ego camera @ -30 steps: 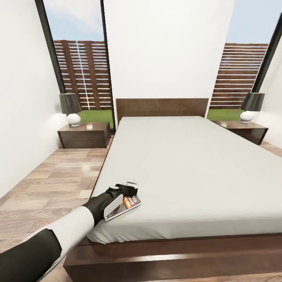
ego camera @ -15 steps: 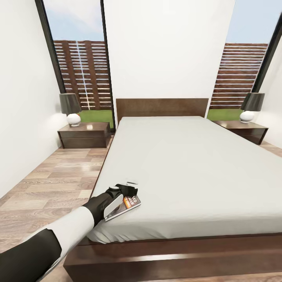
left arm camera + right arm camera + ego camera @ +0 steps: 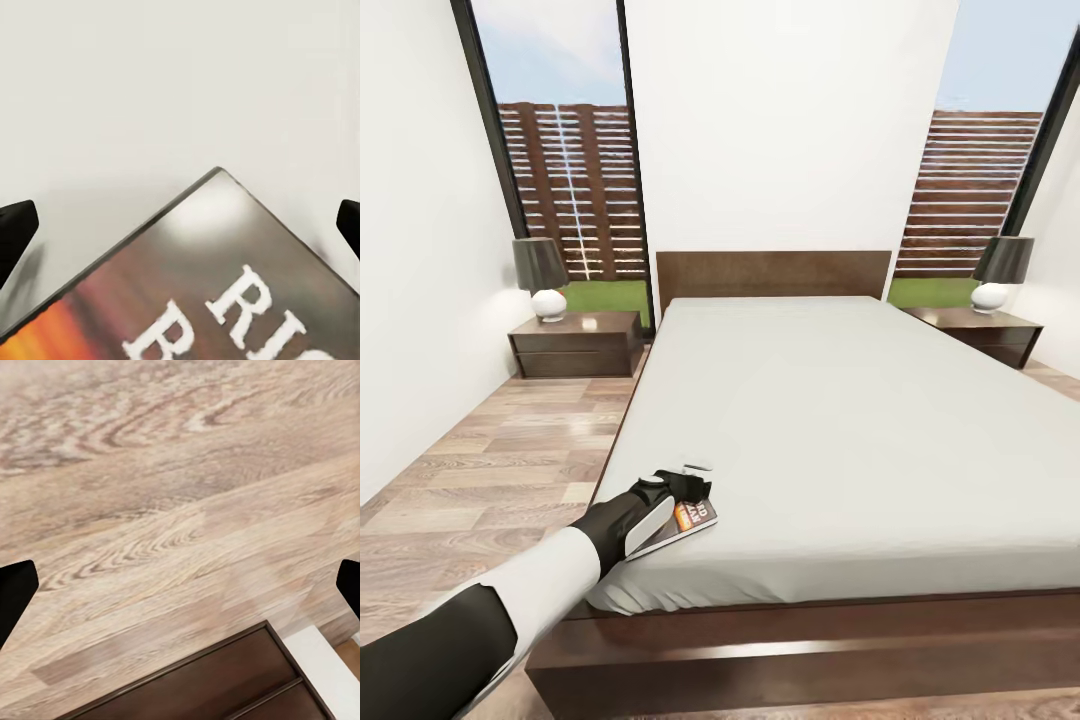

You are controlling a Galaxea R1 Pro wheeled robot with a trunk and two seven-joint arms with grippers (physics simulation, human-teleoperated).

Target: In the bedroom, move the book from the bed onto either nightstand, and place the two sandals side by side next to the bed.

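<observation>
My left gripper [image 3: 682,497] sits over the book [image 3: 685,523] at the bed's [image 3: 840,420] near left corner, fingers [image 3: 15,229] spread wide astride it, so I should lower squarely before closing.

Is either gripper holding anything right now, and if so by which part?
Nothing is held. The left gripper is open, its fingertips spread wide of the book, which lies on the bed. The right gripper is open over the floor.
</observation>
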